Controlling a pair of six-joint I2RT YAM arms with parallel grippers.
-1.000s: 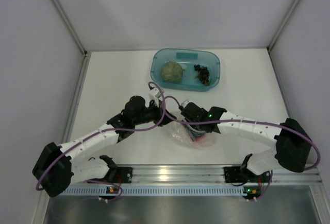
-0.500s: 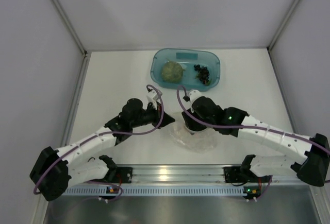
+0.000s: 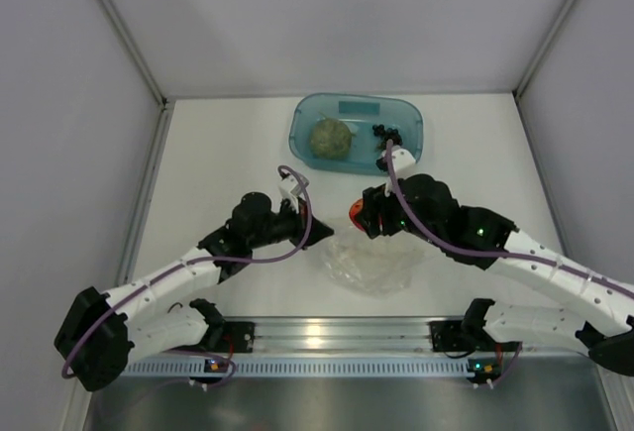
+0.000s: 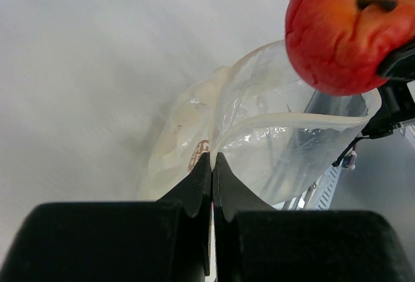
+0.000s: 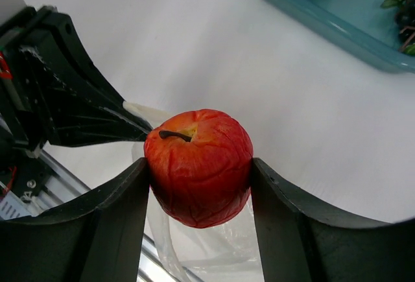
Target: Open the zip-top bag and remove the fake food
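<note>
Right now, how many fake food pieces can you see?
3. The red apple is gripped in the right hand above the zip-top bag; the green leafy ball and the grape bunch lie in the teal tray. The bag looks empty, though creases could hide something.

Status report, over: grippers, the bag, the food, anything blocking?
Left gripper shut on zip-top bag edge. Right gripper holds red apple, out of bag. Leafy ball, grapes in teal tray. No obstacle seen.

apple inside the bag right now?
No, the right claw grips the red apple clear of the zip-top bag, whose plastic lies below it.
</note>
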